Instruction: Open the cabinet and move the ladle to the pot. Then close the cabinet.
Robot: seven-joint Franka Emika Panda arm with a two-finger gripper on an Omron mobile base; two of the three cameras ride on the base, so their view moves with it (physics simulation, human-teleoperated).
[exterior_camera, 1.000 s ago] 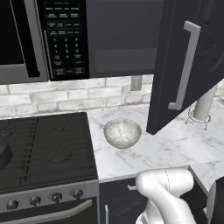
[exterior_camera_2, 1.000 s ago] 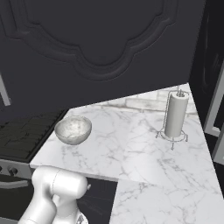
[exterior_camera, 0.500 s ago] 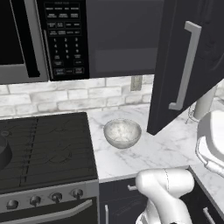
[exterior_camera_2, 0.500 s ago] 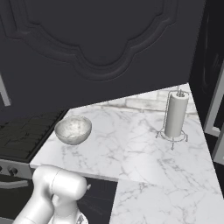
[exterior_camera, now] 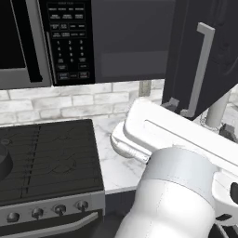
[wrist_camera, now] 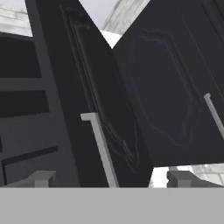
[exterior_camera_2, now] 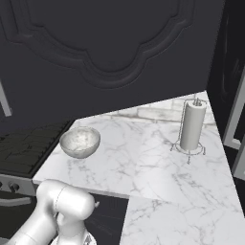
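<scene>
Cabinet [exterior_camera: 204, 56] door stands swung partly open at two o'clock in the left base view, its silver bar handle [exterior_camera: 200, 69] facing the camera. In the hand view the tool [wrist_camera: 111, 178] is spread wide, holding nothing, the handle rising between its fingertips [wrist_camera: 41, 178]. A speckled bowl [exterior_camera_2: 80, 141] sits on the marble surface [exterior_camera_2: 143, 162], well apart from a paper towel holder [exterior_camera_2: 192, 127].

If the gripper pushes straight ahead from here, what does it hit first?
Most likely the open cabinet door: its panel and silver bar handle sit just ahead, between the open gripper's fingertips in the hand view. Depth is hard to judge; the handle looks nearest.
</scene>
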